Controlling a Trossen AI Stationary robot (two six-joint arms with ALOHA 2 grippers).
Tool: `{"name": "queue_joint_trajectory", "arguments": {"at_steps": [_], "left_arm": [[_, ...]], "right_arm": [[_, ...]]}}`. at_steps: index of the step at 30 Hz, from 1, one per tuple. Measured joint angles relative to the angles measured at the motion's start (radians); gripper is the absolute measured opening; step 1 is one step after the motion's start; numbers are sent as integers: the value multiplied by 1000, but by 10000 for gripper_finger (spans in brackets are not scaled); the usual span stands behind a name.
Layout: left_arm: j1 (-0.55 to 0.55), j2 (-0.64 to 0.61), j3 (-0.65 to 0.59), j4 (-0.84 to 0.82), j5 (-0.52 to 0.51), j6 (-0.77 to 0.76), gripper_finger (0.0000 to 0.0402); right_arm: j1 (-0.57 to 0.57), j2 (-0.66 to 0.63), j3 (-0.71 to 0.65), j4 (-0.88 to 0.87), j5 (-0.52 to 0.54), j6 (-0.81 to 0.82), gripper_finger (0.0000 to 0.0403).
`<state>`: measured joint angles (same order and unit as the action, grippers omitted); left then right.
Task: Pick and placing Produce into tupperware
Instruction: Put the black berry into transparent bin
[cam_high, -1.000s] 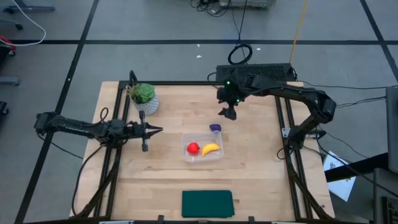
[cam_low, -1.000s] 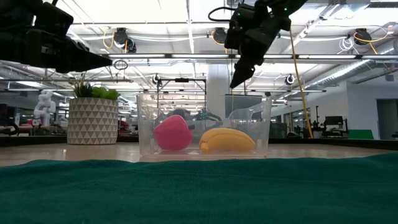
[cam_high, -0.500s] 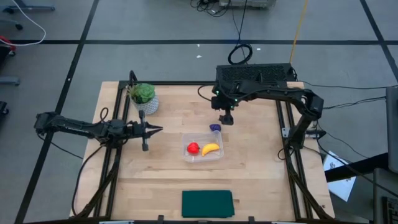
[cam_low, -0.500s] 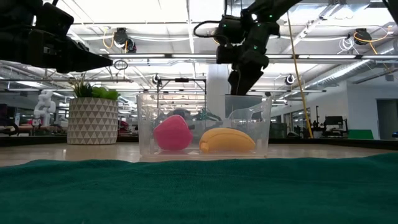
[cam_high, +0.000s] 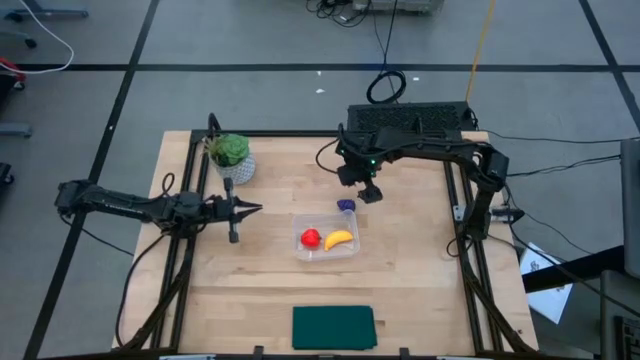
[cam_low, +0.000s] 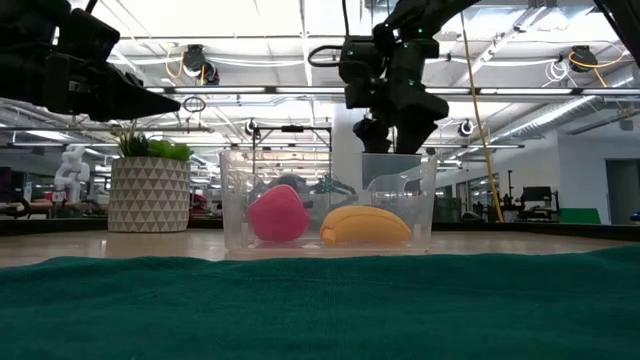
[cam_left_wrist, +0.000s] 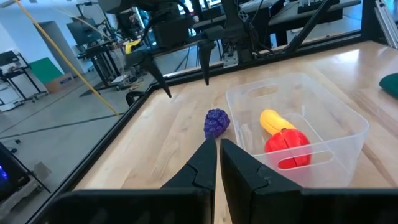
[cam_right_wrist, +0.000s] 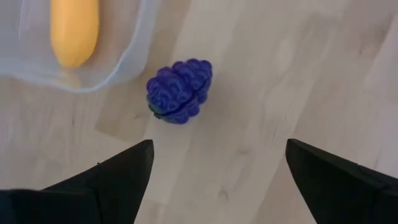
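Note:
The clear tupperware (cam_high: 348, 252) stands mid-table and holds the red fruit (cam_high: 311, 238) and the yellow banana (cam_high: 339, 239). The dark purple lumpy piece (cam_right_wrist: 179, 90) lies on the wood just beyond the tupperware's far wall (cam_right_wrist: 124, 68). My right gripper (cam_right_wrist: 217, 168) hangs open above it, pointing steeply down, one finger on each side and well clear of it; the high view shows this gripper (cam_high: 368, 190) just past the piece (cam_high: 346, 205). My left gripper (cam_left_wrist: 217, 149) is shut and level at the table's left (cam_high: 255, 209), holding nothing.
A green plant in a white patterned pot (cam_high: 230, 155) stands at the far left. A dark green flat rectangle (cam_high: 333, 327) lies at the near edge. Bare wood lies to the right of the tupperware and of the purple piece.
My right gripper has sunk a little toward the purple piece, rolled about its own axis and tipped to point more steeply down. The produce and the tupperware have kept their places.

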<state>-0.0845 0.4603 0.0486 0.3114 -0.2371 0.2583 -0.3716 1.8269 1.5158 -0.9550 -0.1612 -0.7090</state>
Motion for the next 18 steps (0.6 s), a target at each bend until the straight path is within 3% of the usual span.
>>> {"name": "queue_joint_trajectory", "arguments": {"at_steps": [10, 14, 18], "left_arm": [[0, 0, 0, -2, 0, -3, 26], [0, 0, 0, -2, 0, -1, 26], [0, 0, 0, -2, 0, -1, 26]], "right_arm": [[42, 1, -4, 36, -5, -246, 357], [37, 4, -4, 64, -29, -240, 357], [21, 7, -4, 110, -56, -80, 357]]}}
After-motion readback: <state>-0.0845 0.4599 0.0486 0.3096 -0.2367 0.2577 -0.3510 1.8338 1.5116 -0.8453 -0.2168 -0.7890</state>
